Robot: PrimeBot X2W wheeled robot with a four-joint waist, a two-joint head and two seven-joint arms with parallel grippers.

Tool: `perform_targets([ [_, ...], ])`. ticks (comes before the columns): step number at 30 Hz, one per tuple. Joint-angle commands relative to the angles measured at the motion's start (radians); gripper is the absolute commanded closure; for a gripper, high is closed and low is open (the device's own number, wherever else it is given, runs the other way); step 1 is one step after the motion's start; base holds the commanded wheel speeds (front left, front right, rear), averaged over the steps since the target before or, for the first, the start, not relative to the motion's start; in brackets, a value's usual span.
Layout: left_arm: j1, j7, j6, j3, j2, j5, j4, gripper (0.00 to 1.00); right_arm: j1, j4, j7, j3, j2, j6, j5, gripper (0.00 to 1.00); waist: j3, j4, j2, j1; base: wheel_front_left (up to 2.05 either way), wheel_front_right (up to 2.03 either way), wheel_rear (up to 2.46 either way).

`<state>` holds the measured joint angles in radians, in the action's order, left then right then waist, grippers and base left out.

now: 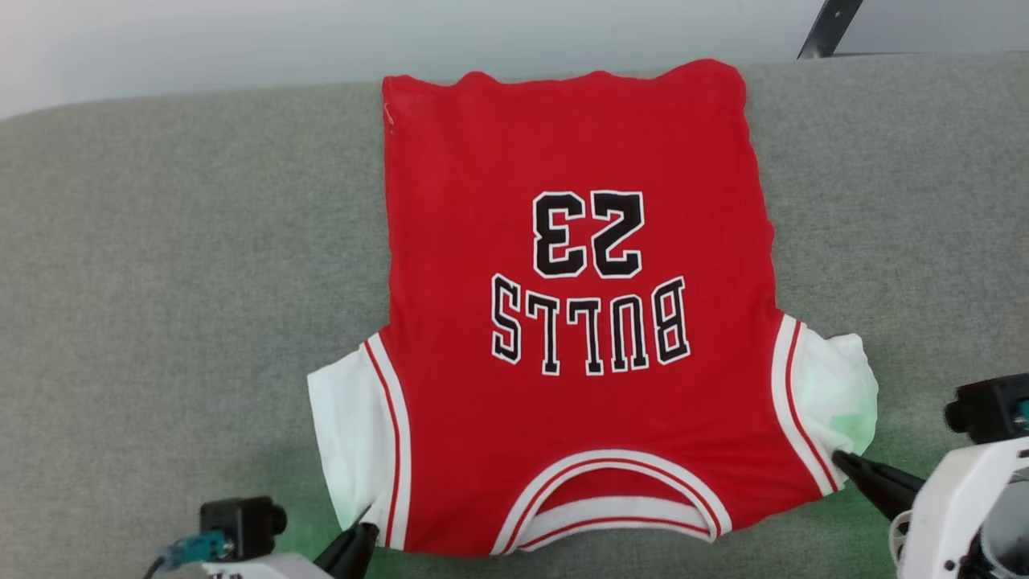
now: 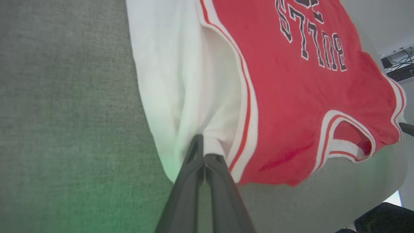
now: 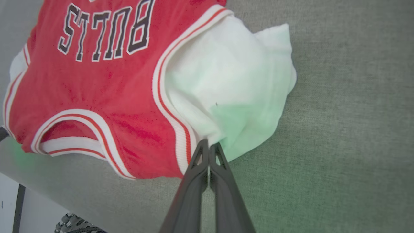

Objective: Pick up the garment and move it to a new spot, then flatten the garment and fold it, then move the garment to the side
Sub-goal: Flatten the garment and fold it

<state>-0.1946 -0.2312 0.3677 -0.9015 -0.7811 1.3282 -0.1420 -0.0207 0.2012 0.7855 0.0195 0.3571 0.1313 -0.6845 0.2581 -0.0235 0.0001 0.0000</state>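
Both tools are clenched on the garment (image 1: 579,322), which lies spread flat on the grey tabletop (image 1: 161,281), collar towards the robot and the "23" and "BULLS" upside down from the head view. The left tool (image 2: 203,152) pinches the white sleeve just beside the striped trim, and the cloth puckers right at its tips. The right tool (image 3: 208,147) does the same on the opposite sleeve, which bunches up ahead of it, tinted green by a glow. Nothing lies between the two tools but red fabric and the collar opening. Beyond the garment's far hem, well away from both tools, a dark metal bar (image 1: 828,28) slants off the top edge. The head view alone gives the whole shirt and both wrist cameras; the left wrist view adds black gear with cables (image 2: 399,64) past the tabletop's far edge. The right wrist view shows the tabletop's near edge and a dark ribbed thing (image 3: 72,223) below it, too cut off to name.
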Motion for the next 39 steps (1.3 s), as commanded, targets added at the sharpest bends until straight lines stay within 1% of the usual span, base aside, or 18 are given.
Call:
perform_targets([
  [1, -0.027, 0.005, 0.005, -0.013, 0.012, -0.027, 0.035, 1.00, -0.022, -0.029, -0.022, 0.027, 0.014, -0.001, 0.012, 1.00, 0.013, 0.001, -0.0001, 0.0000, 0.00, 0.00, 0.00],
  [3, -0.049, 0.012, 0.013, -0.026, 0.037, -0.047, 0.084, 1.00, -0.038, -0.070, -0.052, 0.061, 0.027, -0.001, 0.029, 1.00, 0.026, 0.005, -0.0001, 0.0000, 0.00, 0.00, 0.00],
  [5, -0.066, 0.015, 0.007, -0.035, 0.061, -0.057, 0.126, 1.00, -0.056, -0.119, -0.084, 0.080, 0.023, -0.001, 0.025, 1.00, 0.038, 0.007, -0.0001, 0.0000, 0.00, 0.00, 0.00],
  [7, -0.082, 0.022, -0.002, -0.043, 0.082, -0.059, 0.160, 1.00, -0.074, -0.161, -0.113, 0.112, 0.043, -0.001, 0.044, 1.00, 0.050, 0.010, -0.0001, 0.0000, 0.00, 0.00, 0.00],
  [8, -0.088, 0.025, -0.007, -0.045, 0.090, -0.059, 0.173, 1.00, -0.076, -0.188, -0.127, 0.124, 0.041, -0.001, 0.042, 1.00, 0.053, 0.012, -0.0001, 0.0000, 0.00, 0.00, 0.00],
  [9, -0.088, 0.025, -0.007, -0.045, 0.090, -0.059, 0.173, 1.00, -0.076, -0.188, -0.127, 0.124, 0.041, -0.001, 0.042, 1.00, 0.053, 0.012, -0.0001, 0.0000, 0.00, 0.00, 0.00],
  [16, -0.101, 0.027, -0.030, -0.057, 0.119, -0.065, 0.230, 1.00, -0.099, -0.314, -0.193, 0.197, 0.052, -0.004, 0.020, 1.00, 0.065, 0.019, -0.0001, 0.0000, 0.00, 0.00, 0.00],
  [20, -0.102, 0.024, -0.038, -0.057, 0.128, -0.065, 0.245, 1.00, -0.118, -0.337, -0.225, 0.237, 0.063, -0.004, 0.012, 1.00, 0.061, 0.016, -0.0001, 0.0000, 0.00, 0.00, 0.00],
  [21, -0.102, 0.023, -0.039, -0.058, 0.130, -0.067, 0.247, 1.00, -0.122, -0.332, -0.226, 0.241, 0.060, -0.004, -0.006, 0.67, 0.059, 0.015, -0.0001, 0.0000, 0.00, 0.00, 0.00],
  [22, -0.103, 0.023, -0.041, -0.060, 0.131, -0.070, 0.248, 1.00, -0.128, -0.312, -0.229, 0.249, 0.062, -0.002, -0.024, 0.49, 0.056, 0.015, -0.0001, 0.0000, 0.00, 0.00, 0.00],
  [23, -0.103, 0.023, -0.042, -0.063, 0.132, -0.071, 0.249, 1.00, -0.134, -0.287, -0.236, 0.251, 0.070, -0.001, -0.034, 0.00, 0.054, 0.014, -0.0001, 0.0000, 0.00, 0.00, 0.00],
  [26, -0.100, 0.023, -0.041, -0.068, 0.138, -0.073, 0.247, 1.00, -0.136, -0.186, -0.219, 0.232, 0.104, -0.001, -0.085, 0.00, 0.048, 0.014, -0.0001, 0.0000, 0.00, 0.00, 0.00],
  [28, -0.099, 0.020, -0.041, -0.068, 0.144, -0.077, 0.239, 1.00, -0.129, -0.106, -0.182, 0.201, 0.135, -0.001, -0.122, 0.00, 0.044, 0.018, -0.0001, 0.0000, 0.00, 0.00, 0.00],
  [31, -0.106, 0.018, -0.040, -0.071, 0.149, -0.085, 0.223, 1.00, -0.122, 0.016, -0.092, 0.144, 0.172, -0.001, -0.193, 0.00, 0.049, 0.029, -0.0001, 0.0000, 0.00, 0.00, 0.00],
  [34, -0.127, 0.021, -0.037, -0.073, 0.153, -0.100, 0.203, 1.00, -0.182, 0.096, 0.006, 0.061, 0.218, -0.001, -0.251, 0.00, 0.077, 0.050, -0.0001, 0.0000, 0.00, 0.00, 0.00],
  [35, -0.138, 0.021, -0.037, -0.072, 0.154, -0.107, 0.196, 1.00, -0.217, 0.101, 0.027, 0.032, 0.222, -0.001, -0.259, 0.00, 0.089, 0.058, -0.0001, 0.0000, 0.00, 0.00, 0.00],
  [37, -0.163, 0.024, -0.045, -0.071, 0.165, -0.114, 0.183, 1.00, -0.300, 0.067, 0.053, -0.029, 0.204, -0.001, -0.249, 0.00, 0.119, 0.083, -0.0001, 0.0000, 0.00, 0.00, 0.00],
  [39, -0.186, 0.027, -0.055, -0.070, 0.176, -0.121, 0.179, 1.00, -0.422, -0.008, 0.045, -0.063, 0.185, -0.001, -0.177, 0.00, 0.148, 0.108, -0.0001, 0.0000, 0.00, 0.00, 0.00],
])
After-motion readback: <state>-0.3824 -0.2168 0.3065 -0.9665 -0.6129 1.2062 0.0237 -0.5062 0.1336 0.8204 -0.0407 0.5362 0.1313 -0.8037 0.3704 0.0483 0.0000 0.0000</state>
